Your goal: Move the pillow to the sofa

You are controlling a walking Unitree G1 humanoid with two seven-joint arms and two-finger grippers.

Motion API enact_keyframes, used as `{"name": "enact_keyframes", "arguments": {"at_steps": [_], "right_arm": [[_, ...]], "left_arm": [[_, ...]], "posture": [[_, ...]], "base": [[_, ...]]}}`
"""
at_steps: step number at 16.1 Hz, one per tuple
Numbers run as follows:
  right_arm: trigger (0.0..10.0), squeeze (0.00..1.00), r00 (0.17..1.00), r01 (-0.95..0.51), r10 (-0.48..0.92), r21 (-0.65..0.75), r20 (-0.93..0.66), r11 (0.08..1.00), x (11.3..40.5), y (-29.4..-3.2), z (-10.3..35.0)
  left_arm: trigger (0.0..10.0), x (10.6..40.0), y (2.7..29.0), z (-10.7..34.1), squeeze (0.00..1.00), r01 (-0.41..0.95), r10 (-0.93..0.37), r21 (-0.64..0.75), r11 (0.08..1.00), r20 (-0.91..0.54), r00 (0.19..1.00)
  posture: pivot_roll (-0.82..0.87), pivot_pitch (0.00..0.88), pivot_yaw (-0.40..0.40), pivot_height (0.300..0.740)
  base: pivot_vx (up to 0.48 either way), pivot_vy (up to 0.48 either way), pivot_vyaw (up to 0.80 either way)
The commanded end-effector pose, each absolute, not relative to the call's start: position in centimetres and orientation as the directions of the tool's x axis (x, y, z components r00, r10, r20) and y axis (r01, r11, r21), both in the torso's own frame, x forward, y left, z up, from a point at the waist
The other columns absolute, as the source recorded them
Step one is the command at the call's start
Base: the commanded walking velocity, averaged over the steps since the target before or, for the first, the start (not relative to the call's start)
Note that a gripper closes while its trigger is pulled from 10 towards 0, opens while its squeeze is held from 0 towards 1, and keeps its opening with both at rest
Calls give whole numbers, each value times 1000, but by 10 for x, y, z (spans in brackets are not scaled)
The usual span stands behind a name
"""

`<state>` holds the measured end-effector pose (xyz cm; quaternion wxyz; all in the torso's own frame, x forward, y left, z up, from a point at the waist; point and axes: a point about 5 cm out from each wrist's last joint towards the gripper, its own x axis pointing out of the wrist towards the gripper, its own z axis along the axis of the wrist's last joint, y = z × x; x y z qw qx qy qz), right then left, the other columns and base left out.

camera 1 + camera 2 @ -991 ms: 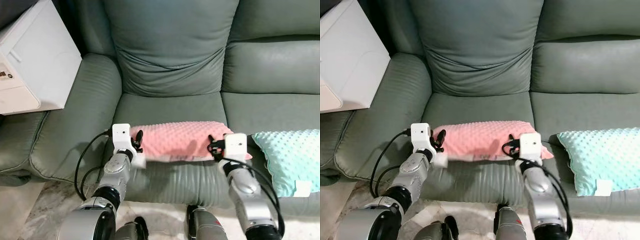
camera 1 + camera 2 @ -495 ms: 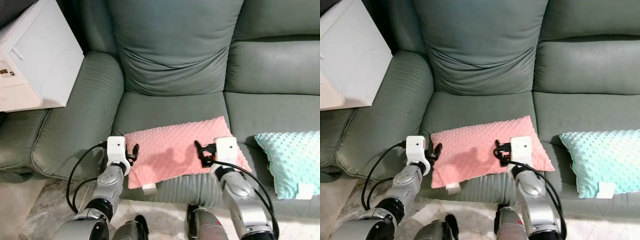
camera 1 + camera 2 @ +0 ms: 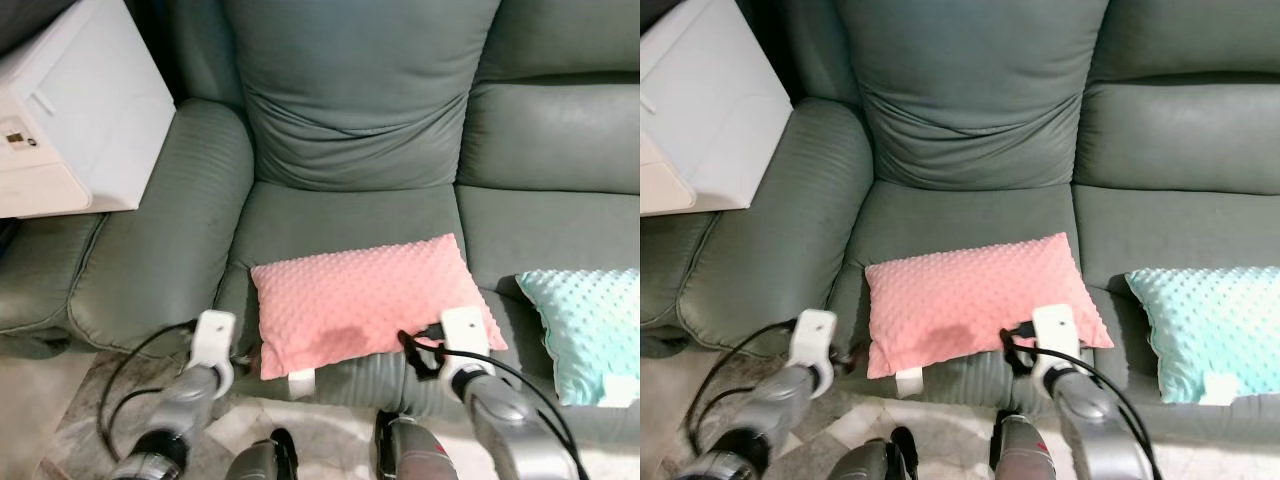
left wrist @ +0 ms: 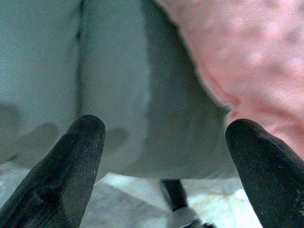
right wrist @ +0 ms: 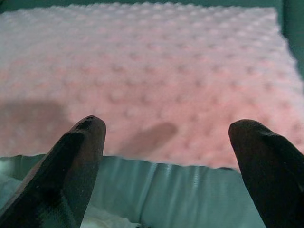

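Pillow [image 3: 365, 300] flat on sofa [image 3: 350, 215] seat cushion, front edge at the seat's lip. Left pincer [image 4: 166, 156] and right pincer [image 5: 164, 156] spread wide, empty, clear of it. Task apparently done; nothing left but retreat.

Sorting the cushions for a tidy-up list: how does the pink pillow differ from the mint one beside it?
The pink pillow lies slightly skewed on the left seat cushion; the mint pillow lies on the right seat, cut off by the frame edge. Both have dotted plush covers, a white tag at the front edge, and rest flat on the green sofa.
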<state>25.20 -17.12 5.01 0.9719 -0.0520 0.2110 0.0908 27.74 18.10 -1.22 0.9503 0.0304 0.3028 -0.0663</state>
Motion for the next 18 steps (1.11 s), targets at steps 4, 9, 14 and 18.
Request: {"name": "enact_keyframes", "arguments": {"at_steps": [4,9,14,18], "right_arm": [[10000,1000,853,-209,153,-58,-499,976,241,-180,41],[10000,1000,834,-238,192,-22,-517,971,242,-173,42],[10000,1000,829,-246,205,-12,-520,969,244,-171,44],[10000,1000,828,-260,222,-3,-515,966,246,-167,48]], "left_arm": [[10000,252,190,-10,1000,200,-161,-12,980,-642,749],[10000,238,153,-11,1000,331,-338,-155,931,-708,620],[10000,228,136,-21,0,438,-403,-170,882,-754,518],[10000,235,124,-30,0,458,-393,-151,876,-774,497]], "posture": [[-183,258,113,740],[-193,263,114,740],[-205,272,114,740],[-222,276,110,740]], "base": [[0,0,0],[0,0,0],[0,0,0],[0,0,0]]}}
